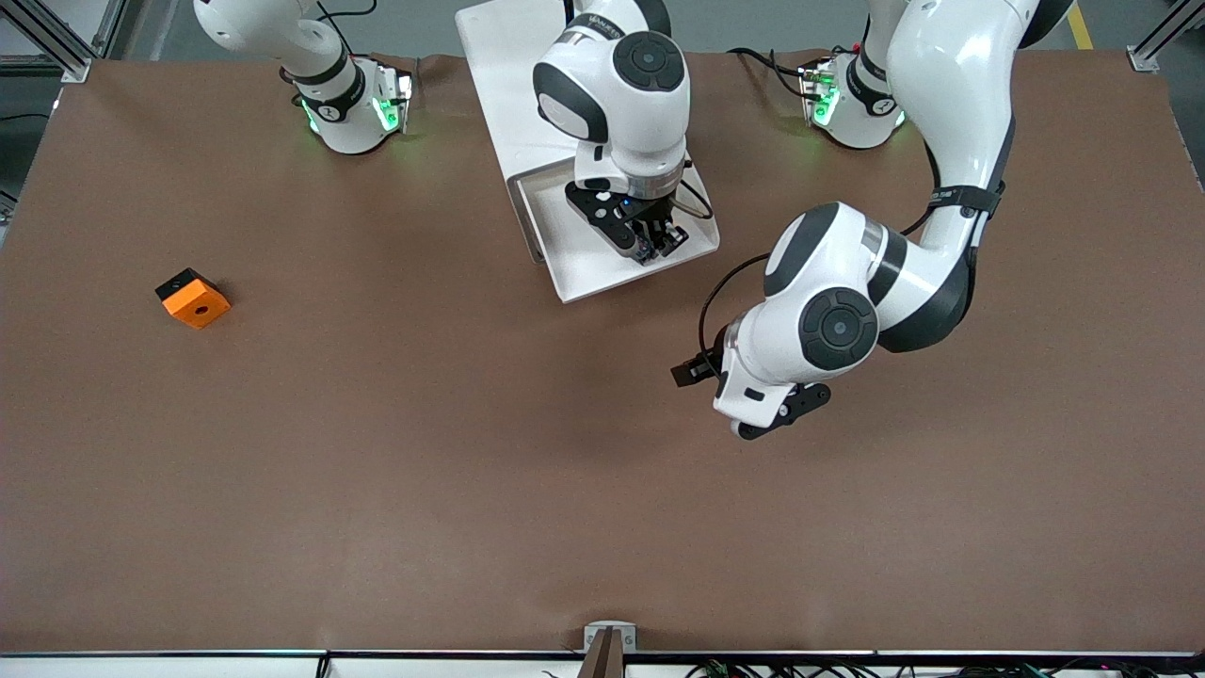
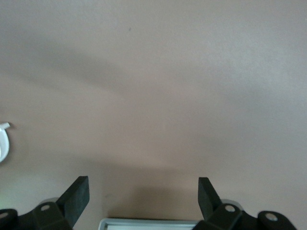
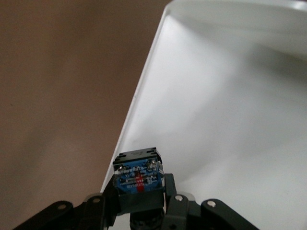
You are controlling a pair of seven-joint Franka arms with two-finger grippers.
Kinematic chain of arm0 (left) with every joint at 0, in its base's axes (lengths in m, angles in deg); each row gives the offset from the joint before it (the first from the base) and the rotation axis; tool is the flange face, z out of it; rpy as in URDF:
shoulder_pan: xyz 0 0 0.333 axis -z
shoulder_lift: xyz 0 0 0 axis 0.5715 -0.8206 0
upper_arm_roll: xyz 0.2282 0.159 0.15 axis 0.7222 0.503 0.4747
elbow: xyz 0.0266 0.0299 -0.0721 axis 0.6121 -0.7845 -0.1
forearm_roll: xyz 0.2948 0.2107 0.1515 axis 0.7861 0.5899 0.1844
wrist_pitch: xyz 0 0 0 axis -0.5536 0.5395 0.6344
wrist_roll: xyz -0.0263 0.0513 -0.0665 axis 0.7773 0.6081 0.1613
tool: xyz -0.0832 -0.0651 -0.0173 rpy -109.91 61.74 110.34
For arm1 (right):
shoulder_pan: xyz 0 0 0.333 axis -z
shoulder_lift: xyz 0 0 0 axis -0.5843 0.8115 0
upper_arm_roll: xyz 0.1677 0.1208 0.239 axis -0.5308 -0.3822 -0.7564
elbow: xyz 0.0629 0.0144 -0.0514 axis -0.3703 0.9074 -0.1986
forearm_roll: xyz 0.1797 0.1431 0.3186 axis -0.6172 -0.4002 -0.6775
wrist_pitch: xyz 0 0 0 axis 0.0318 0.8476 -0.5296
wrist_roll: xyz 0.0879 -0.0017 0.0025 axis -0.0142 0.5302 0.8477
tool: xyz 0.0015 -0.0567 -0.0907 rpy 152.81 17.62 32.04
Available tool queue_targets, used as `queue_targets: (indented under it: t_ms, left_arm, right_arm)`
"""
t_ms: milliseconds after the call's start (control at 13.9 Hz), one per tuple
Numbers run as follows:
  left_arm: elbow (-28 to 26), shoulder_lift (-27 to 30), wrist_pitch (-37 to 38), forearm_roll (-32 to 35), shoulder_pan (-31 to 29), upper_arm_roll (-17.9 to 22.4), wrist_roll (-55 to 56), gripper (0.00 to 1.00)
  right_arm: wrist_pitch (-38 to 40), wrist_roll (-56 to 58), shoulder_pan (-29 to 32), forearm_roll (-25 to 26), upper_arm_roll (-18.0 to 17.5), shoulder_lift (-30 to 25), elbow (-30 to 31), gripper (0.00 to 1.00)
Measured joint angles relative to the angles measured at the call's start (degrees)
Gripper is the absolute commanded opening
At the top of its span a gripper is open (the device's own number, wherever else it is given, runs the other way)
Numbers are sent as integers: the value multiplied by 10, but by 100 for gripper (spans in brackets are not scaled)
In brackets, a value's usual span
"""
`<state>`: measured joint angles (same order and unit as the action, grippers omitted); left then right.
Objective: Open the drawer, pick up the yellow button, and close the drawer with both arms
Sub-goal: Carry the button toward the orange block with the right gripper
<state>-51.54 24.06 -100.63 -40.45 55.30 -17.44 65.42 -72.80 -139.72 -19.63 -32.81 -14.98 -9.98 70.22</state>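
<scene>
**Right gripper clamping the button over the open drawer; left arm waiting**

The table (image 1: pixel 377 452) is showing a plain brown covering that is filling most of the front view. Grey floor and aluminium frame posts are showing along the top edge, and cables are running along the bottom edge. Both arm bases are standing at the top of the frame with green lights glowing.

The white cabinet (image 1: pixel 499 85) is sitting at top centre of the front view. The drawer (image 1: pixel 588 268) is standing pulled out of it toward the camera, its white tray floor lying exposed. An orange cube (image 1: pixel 193 298) with a hole and a black side is lying at centre left, well apart from the cabinet.

The right gripper (image 1: pixel 656 243) is hanging over the drawer tray with its jaws drawn in tight. The left gripper (image 1: pixel 701 369) is waiting over bare table at centre right, jaws spread wide with nothing between them.

The right wrist view is supplying what the front view is hiding: the button (image 3: pixel 138 176), with its dark body and blue labelled face, is sitting pinched between the fingers (image 3: pixel 175 203) above the tray floor, near the tray wall. The left wrist view is showing only brown table between the two parted fingers (image 2: pixel 76 196) and a pale edge at its lower border.
</scene>
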Motion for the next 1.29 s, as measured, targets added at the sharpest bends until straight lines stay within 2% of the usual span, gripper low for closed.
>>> queue_targets:
  t_ms: [143, 358, 717, 932, 1290]
  left_arm:
    - [-1, 0, 0, 16, 7, 0, 0, 100]
    - [-4, 0, 0, 21, 16, 0, 0, 100]
    - [-11, 0, 0, 21, 44, -1, 0, 100]
    - [-14, 0, 0, 21, 75, -1, 4, 100]
    - [-23, -1, 0, 21, 112, -1, 30, 100]
  right_arm:
    - [36, 46, 27, -18, 2, -10, -31, 0]
    - [136, 197, 92, -33, 4, -33, -79, 0]
    - [242, 512, 230, -28, 11, -82, -82, 0]
    - [220, 673, 309, 22, 13, -82, -31, 0]
    - [45, 854, 434, 54, 15, -87, 120, 0]
